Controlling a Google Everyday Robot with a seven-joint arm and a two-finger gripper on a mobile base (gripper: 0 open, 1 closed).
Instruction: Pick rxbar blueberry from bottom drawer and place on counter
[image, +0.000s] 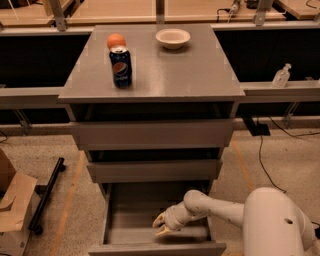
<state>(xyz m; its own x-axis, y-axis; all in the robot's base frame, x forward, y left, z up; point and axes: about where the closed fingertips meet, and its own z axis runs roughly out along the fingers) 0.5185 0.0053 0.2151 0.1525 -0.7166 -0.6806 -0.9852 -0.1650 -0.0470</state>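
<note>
The bottom drawer (115, 220) is pulled open below two shut grey drawers. My gripper (161, 225) is down inside it, above the middle of the drawer floor, with its cream fingers (163, 231) spread apart and pointing left. The white arm (220, 210) reaches in from the lower right. I cannot pick out the rxbar blueberry; a small dark patch just behind the gripper may be it, but the gripper and shadow hide that spot. The counter (190, 70) is the grey cabinet top above.
On the counter stand a blue Pepsi can (121, 67), an orange ball (116, 40) behind it and a white bowl (173, 38). A cardboard box (12, 205) and a black bar (46, 195) lie on the floor at left. Cables (262, 155) run at right.
</note>
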